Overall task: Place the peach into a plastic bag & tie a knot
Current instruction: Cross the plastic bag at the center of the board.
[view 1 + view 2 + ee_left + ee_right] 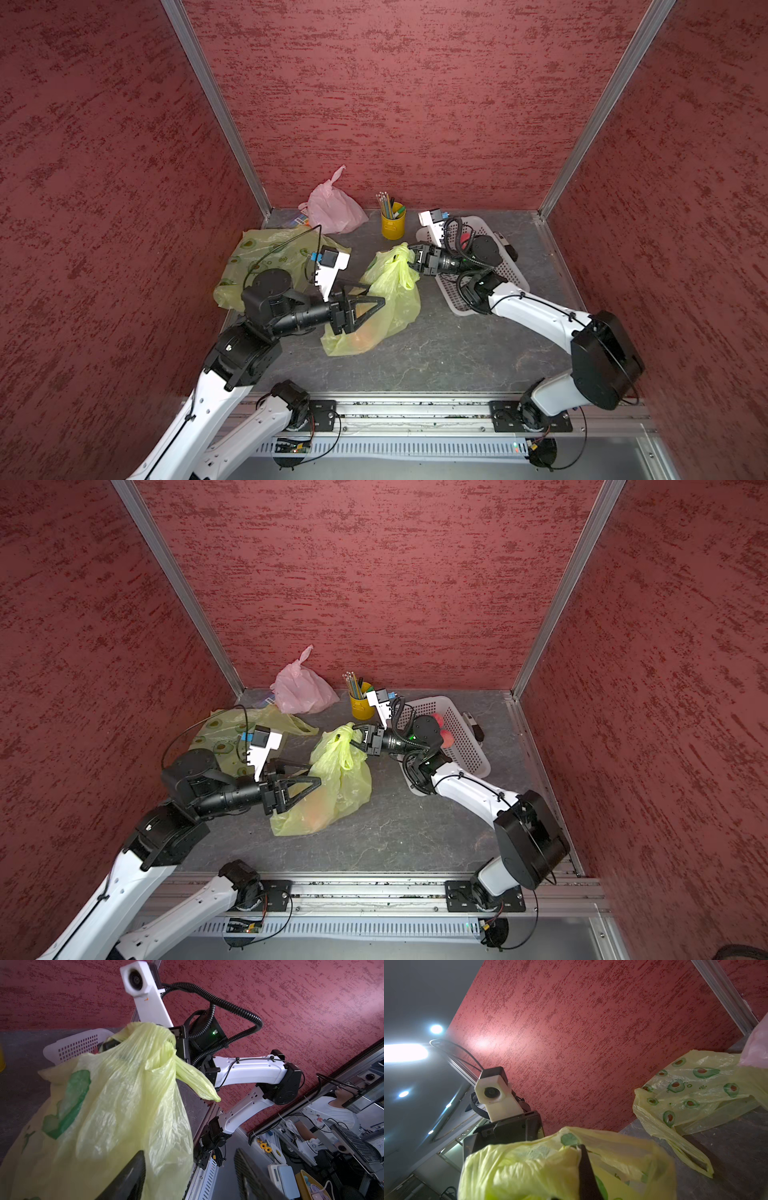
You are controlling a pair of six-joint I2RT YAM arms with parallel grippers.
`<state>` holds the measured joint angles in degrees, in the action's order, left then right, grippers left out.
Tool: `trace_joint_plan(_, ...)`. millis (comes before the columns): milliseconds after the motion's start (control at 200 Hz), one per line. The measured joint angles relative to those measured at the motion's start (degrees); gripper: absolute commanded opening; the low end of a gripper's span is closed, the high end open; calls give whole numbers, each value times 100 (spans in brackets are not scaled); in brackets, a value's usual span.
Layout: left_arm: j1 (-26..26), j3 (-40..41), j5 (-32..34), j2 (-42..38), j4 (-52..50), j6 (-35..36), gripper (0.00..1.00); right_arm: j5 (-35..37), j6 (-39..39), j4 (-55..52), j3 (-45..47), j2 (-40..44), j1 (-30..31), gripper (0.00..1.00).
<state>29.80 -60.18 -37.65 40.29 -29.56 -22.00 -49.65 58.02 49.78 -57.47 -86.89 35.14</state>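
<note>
A yellow-green plastic bag [388, 299] [340, 777] hangs crumpled over the middle of the table. An orange shape, the peach [360, 337] [316, 812], shows faintly through its lower part. My right gripper [411, 254] [355, 734] is shut on the bunched top of the bag, which hangs from it in the left wrist view [124, 1095]. In the right wrist view the bag [529, 1167] wraps round the shut right gripper [583, 1157]. My left gripper [375, 293] [314, 773] [189, 1151] is open beside the bag's upper side, one finger against the plastic.
A second yellow bag with avocado prints [266, 257] [695, 1088] lies flat at the left. A pink bag [332, 208] and a yellow cup of pencils [392, 226] stand at the back. A white basket [513, 274] with red fruit [441, 728] sits under the right arm.
</note>
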Motion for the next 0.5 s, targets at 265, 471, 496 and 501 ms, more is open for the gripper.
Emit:
trace_joint_plan(265,-420,-245,-636,452,-11,48,60,-7,-413,-485,-101,76,-17,0)
trace_joint_plan(471,-855,-227,-549,402,127,-144,65,-9,-890,-951,-315,168,-37,0)
trace_joint_plan(496,-894,-227,-529,376,236,-203,65,-11,-951,-992,-321,184,-37,0)
trace_joint_plan(501,-898,-225,-525,378,254,-216,65,-11,-953,-1001,-321,186,-37,0)
